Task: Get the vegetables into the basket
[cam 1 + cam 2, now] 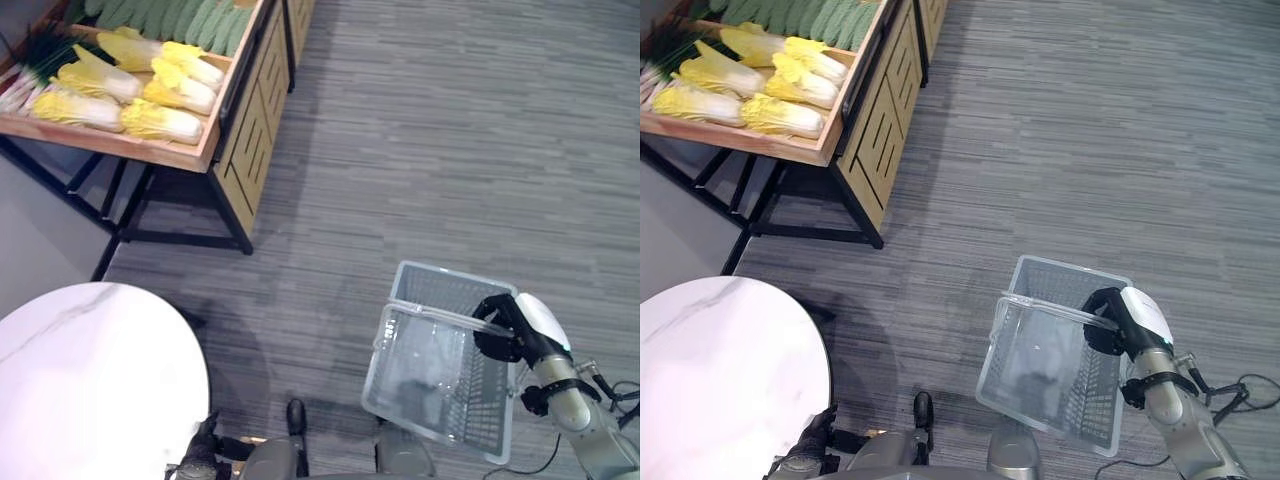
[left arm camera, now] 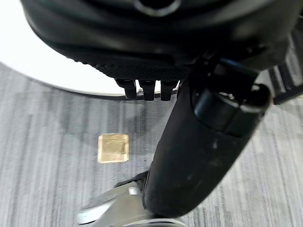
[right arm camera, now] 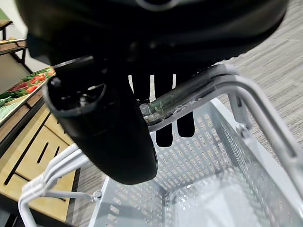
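The wooden produce shelf (image 1: 190, 150) runs off the top left corner, so the green veg (image 1: 190, 20) is cropped. The round white surface (image 1: 90, 380) is cut by the bottom edge. The left hand (image 2: 142, 90) is open.

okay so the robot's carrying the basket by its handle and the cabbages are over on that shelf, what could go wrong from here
1. The right hand holds the basket by its handle alone, so the basket may swing or tilt as the robot walks.
2. The round white table sits between the robot and the cabbages on the wooden shelf; the left hand, close to its edge, might clip it.
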Motion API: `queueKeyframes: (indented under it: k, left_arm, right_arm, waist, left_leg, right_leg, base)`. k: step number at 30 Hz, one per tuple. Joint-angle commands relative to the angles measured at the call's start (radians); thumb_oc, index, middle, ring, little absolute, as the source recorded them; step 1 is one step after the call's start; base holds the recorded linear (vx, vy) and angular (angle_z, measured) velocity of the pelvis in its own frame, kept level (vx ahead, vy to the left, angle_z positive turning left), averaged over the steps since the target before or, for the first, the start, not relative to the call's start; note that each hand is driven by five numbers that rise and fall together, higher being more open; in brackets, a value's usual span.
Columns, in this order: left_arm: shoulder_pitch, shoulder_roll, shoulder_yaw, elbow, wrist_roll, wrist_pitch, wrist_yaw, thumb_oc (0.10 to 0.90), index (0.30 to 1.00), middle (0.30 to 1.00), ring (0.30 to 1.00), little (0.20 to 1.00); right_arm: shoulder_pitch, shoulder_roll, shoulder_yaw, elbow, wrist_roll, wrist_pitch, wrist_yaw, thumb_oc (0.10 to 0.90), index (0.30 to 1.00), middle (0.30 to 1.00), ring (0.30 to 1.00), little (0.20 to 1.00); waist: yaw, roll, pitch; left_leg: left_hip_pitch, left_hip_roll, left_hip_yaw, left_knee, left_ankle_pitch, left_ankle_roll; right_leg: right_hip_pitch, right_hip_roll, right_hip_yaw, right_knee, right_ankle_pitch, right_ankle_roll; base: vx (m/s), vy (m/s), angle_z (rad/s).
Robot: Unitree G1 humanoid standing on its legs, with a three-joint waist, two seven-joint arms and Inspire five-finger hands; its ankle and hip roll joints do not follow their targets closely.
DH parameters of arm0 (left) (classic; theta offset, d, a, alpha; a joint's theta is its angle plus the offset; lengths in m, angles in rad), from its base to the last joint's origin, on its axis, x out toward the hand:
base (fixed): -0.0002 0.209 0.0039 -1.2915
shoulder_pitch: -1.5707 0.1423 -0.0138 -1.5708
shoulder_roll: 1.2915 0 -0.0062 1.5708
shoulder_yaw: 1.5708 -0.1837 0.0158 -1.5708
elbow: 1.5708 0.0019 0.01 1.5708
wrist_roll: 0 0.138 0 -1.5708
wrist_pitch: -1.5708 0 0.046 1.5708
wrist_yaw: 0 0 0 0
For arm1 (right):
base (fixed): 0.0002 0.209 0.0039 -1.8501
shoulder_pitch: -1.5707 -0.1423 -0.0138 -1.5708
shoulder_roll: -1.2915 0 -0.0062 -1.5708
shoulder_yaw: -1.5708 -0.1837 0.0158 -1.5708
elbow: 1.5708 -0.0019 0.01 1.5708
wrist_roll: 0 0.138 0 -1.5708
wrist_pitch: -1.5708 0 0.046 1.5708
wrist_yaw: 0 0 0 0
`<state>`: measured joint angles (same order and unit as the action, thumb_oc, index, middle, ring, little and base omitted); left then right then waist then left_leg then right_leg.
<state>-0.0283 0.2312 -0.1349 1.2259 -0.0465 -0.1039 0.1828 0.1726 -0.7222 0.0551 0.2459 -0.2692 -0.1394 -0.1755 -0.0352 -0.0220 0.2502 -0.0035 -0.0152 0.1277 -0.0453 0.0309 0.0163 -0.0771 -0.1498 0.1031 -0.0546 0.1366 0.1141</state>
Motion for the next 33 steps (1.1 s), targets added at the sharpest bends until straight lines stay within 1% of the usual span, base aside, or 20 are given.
queueKeyframes:
  k: [1, 4, 6, 7, 8, 9, 10, 13, 14, 15, 16, 17, 18, 23, 24, 26, 29, 30, 32, 33]
  left_arm:
    - [0.007, 0.046, -0.014, 0.029, 0.044, -0.012, -0.005, 0.900, 1.000, 1.000, 1.000, 1.000]
    - [-0.011, 0.079, -0.018, 0.011, 0.057, -0.015, 0.003, 0.900, 1.000, 1.000, 1.000, 1.000]
    - [-0.017, 0.089, -0.014, 0.008, 0.057, -0.014, 0.003, 0.900, 1.000, 1.000, 1.000, 1.000]
    - [-0.024, 0.099, -0.013, -0.001, 0.056, -0.016, 0.009, 0.900, 1.000, 1.000, 1.000, 1.000]
    - [-0.034, 0.108, -0.004, -0.009, 0.051, -0.018, 0.015, 0.900, 1.000, 1.000, 1.000, 1.000]
    - [-0.034, 0.108, -0.003, -0.009, 0.051, -0.018, 0.015, 0.900, 1.000, 1.000, 1.000, 1.000]
    - [-0.047, 0.116, -0.003, -0.020, 0.046, -0.022, 0.023, 0.900, 1.000, 1.000, 1.000, 1.000]
    - [-0.052, 0.120, -0.004, -0.033, 0.043, -0.026, 0.025, 0.900, 1.000, 1.000, 1.000, 1.000]
    - [-0.055, 0.119, -0.005, -0.038, 0.038, -0.028, 0.024, 0.900, 1.000, 1.000, 1.000, 1.000]
    - [-0.055, 0.119, -0.005, -0.038, 0.038, -0.028, 0.024, 0.900, 1.000, 1.000, 1.000, 1.000]
    - [-0.047, 0.112, -0.001, -0.044, 0.026, -0.029, 0.017, 0.900, 1.000, 1.000, 1.000, 1.000]
    - [-0.047, 0.112, -0.001, -0.045, 0.026, -0.029, 0.017, 0.900, 1.000, 1.000, 1.000, 1.000]
    - [-0.042, 0.102, -0.001, -0.039, 0.022, -0.028, 0.012, 0.900, 1.000, 1.000, 1.000, 1.000]
    - [-0.036, 0.073, -0.021, -0.019, 0.038, -0.022, 0.012, 0.900, 1.000, 1.000, 1.000, 1.000]
    - [-0.035, 0.065, -0.028, 0.000, 0.047, -0.017, 0.015, 0.900, 1.000, 1.000, 1.000, 1.000]
    - [-0.033, 0.061, -0.028, 0.024, 0.062, -0.009, 0.023, 0.900, 1.000, 1.000, 1.000, 1.000]
    - [-0.027, 0.057, -0.030, 0.028, 0.069, -0.007, 0.028, 0.900, 1.000, 1.000, 1.000, 1.000]
    - [-0.025, 0.056, -0.024, 0.047, 0.080, -0.001, 0.034, 0.900, 1.000, 1.000, 1.000, 1.000]
    - [-0.021, 0.055, -0.021, 0.052, 0.084, 0.001, 0.037, 0.900, 1.000, 1.000, 1.000, 1.000]
    - [-0.019, 0.053, -0.016, 0.060, 0.089, 0.006, 0.040, 0.900, 1.000, 1.000, 1.000, 1.000]
  right_arm:
    - [-0.135, -0.037, -0.093, -0.012, -0.011, -0.047, -0.106, 0.400, 0.300, 0.300, 0.300, 0.300]
    - [-0.140, -0.012, -0.087, 0.052, -0.020, -0.034, -0.120, 0.400, 0.300, 0.300, 0.300, 0.300]
    - [-0.142, -0.005, -0.084, 0.067, -0.028, -0.029, -0.124, 0.400, 0.300, 0.300, 0.300, 0.300]
    - [-0.144, -0.001, -0.076, 0.111, -0.044, -0.019, -0.136, 0.400, 0.300, 0.300, 0.300, 0.300]
    - [-0.156, 0.010, -0.064, 0.151, -0.053, -0.008, -0.146, 0.400, 0.300, 0.300, 0.300, 0.300]
    - [-0.158, 0.010, -0.062, 0.152, -0.053, -0.008, -0.147, 0.400, 0.300, 0.300, 0.300, 0.300]
    - [-0.168, 0.006, -0.046, 0.194, -0.067, -0.002, -0.152, 0.400, 0.300, 0.300, 0.300, 0.300]
    - [-0.158, 0.011, -0.034, 0.223, -0.085, 0.005, -0.157, 0.400, 0.300, 0.300, 0.300, 0.300]
    - [-0.140, 0.012, -0.035, 0.253, -0.089, 0.011, -0.156, 0.400, 0.300, 0.300, 0.300, 0.300]
    - [-0.140, 0.012, -0.035, 0.254, -0.089, 0.011, -0.156, 0.400, 0.300, 0.300, 0.300, 0.300]
    - [-0.117, 0.015, -0.038, 0.264, -0.089, 0.015, -0.149, 0.400, 0.300, 0.300, 0.300, 0.300]
    - [-0.117, 0.015, -0.038, 0.264, -0.089, 0.015, -0.149, 0.400, 0.300, 0.300, 0.300, 0.300]
    - [-0.103, 0.023, -0.037, 0.290, -0.091, 0.019, -0.151, 0.400, 0.300, 0.300, 0.300, 0.300]
    - [-0.115, 0.028, -0.010, 0.360, -0.098, 0.024, -0.165, 0.400, 0.300, 0.300, 0.300, 0.300]
    - [-0.126, 0.023, 0.006, 0.396, -0.104, 0.027, -0.171, 0.400, 0.300, 0.300, 0.300, 0.300]
    - [-0.137, 0.012, 0.021, 0.425, -0.118, 0.028, -0.180, 0.400, 0.300, 0.300, 0.300, 0.300]
    - [-0.138, 0.003, 0.018, 0.427, -0.117, 0.025, -0.192, 0.400, 0.300, 0.300, 0.300, 0.300]
    - [-0.134, -0.011, 0.011, 0.406, -0.117, 0.021, -0.200, 0.400, 0.300, 0.300, 0.300, 0.300]
    - [-0.131, -0.019, 0.009, 0.400, -0.121, 0.019, -0.205, 0.400, 0.300, 0.300, 0.300, 0.300]
    - [-0.129, -0.030, 0.006, 0.379, -0.125, 0.017, -0.211, 0.400, 0.300, 0.300, 0.300, 0.300]
  waist:
    - [0.029, -0.027, -0.067]
    - [0.021, -0.030, -0.047]
    - [0.020, -0.032, -0.042]
    - [0.021, -0.034, -0.041]
    - [0.022, -0.036, -0.042]
    - [0.021, -0.036, -0.041]
    - [0.026, -0.041, -0.038]
    - [0.027, -0.050, -0.043]
    - [0.028, -0.049, -0.063]
    - [0.027, -0.049, -0.064]
    - [0.027, -0.045, -0.087]
    - [0.026, -0.044, -0.087]
    - [0.024, -0.037, -0.103]
    - [0.020, -0.024, -0.117]
    - [0.022, -0.020, -0.115]
    - [0.025, -0.017, -0.106]
    - [0.024, -0.012, -0.097]
    - [0.027, -0.010, -0.085]
    - [0.027, -0.007, -0.079]
    - [0.031, -0.008, -0.070]
  left_leg:
    - [-0.081, 0.067, -0.015, 0.042, 0.009, -0.031]
    - [-0.048, 0.066, 0.006, 0.035, -0.001, -0.020]
    - [-0.035, 0.064, 0.013, 0.030, -0.003, -0.019]
    - [-0.022, 0.062, 0.026, 0.027, -0.013, -0.020]
    - [-0.008, 0.067, 0.042, 0.030, -0.029, -0.026]
    - [-0.008, 0.069, 0.041, 0.031, -0.030, -0.026]
    - [-0.001, 0.075, 0.041, 0.051, -0.049, -0.032]
    - [0.003, 0.074, 0.026, 0.074, -0.062, -0.038]
    - [0.010, 0.077, 0.016, 0.069, -0.059, -0.049]
    - [0.010, 0.078, 0.016, 0.069, -0.059, -0.049]
    - [0.023, 0.089, 0.008, 0.059, -0.054, -0.062]
    - [0.024, 0.089, 0.007, 0.058, -0.054, -0.062]
    - [0.036, 0.102, 0.000, 0.036, -0.044, -0.072]
    - [0.047, 0.126, -0.008, -0.002, -0.018, -0.093]
    - [0.046, 0.141, -0.011, -0.003, -0.014, -0.101]
    - [0.036, 0.160, -0.018, 0.020, -0.016, -0.111]
    - [0.019, 0.171, -0.029, 0.053, -0.016, -0.117]
    - [-0.004, 0.182, -0.050, 0.121, -0.001, -0.126]
    - [-0.024, 0.184, -0.063, 0.168, 0.006, -0.133]
    - [-0.044, 0.191, -0.067, 0.231, 0.036, -0.142]
  right_leg:
    - [-0.011, 0.018, -0.018, 0.196, -0.122, 0.083]
    - [-0.066, 0.026, -0.051, 0.304, -0.072, 0.104]
    - [-0.079, 0.024, -0.070, 0.310, -0.062, 0.103]
    - [-0.091, 0.006, -0.109, 0.284, -0.044, 0.098]
    - [-0.100, -0.023, -0.158, 0.215, -0.023, 0.092]
    - [-0.097, -0.022, -0.159, 0.212, -0.021, 0.091]
    - [-0.115, -0.046, -0.186, 0.154, 0.007, 0.089]
    - [-0.081, -0.058, -0.199, 0.114, 0.013, 0.088]
    - [-0.062, -0.047, -0.202, 0.096, -0.001, 0.082]
    - [-0.061, -0.047, -0.203, 0.095, -0.001, 0.081]
    - [-0.034, -0.039, -0.224, 0.077, -0.007, 0.078]
    - [-0.033, -0.039, -0.225, 0.076, -0.006, 0.077]
    - [-0.015, -0.028, -0.235, 0.063, -0.019, 0.071]
    - [0.004, -0.006, -0.246, 0.037, -0.033, 0.061]
    - [0.001, 0.005, -0.249, 0.047, -0.048, 0.052]
    - [-0.009, 0.019, -0.252, 0.073, -0.073, 0.035]
    - [-0.014, 0.029, -0.254, 0.087, -0.086, 0.022]
    - [-0.010, 0.044, -0.254, 0.093, -0.099, 0.005]
    - [-0.004, 0.052, -0.259, 0.093, -0.105, -0.005]
    - [0.008, 0.060, -0.262, 0.091, -0.112, -0.018]
  base:
    - [0.02, 0.167, -0.34]
    - [0.01, 0.135, -0.24]
    - [0.03, 0.067, -0.36]
    - [0.08, -0.008, -0.35]
    - [0.08, -0.008, -0.33]
    - [0.12, -0.095, -0.31]
    - [0.12, -0.089, -0.32]
    - [0.11, -0.084, -0.12]
    - [0.13, -0.107, 0.14]
    - [0.21, -0.176, 0.24]
    - [0.11, -0.099, 0.17]
    - [0.19, -0.200, 0.21]
    - [0.08, -0.104, 0.14]
    - [0.09, -0.148, 0.12]
    - [0.08, -0.179, 0.09]
    - [0.09, -0.215, 0.04]
    - [0.07, -0.184, 0.03]
    - [0.05, -0.149, 0.10]
    - [0.08, -0.192, 0.18]
    - [0.08, -0.220, 0.15]
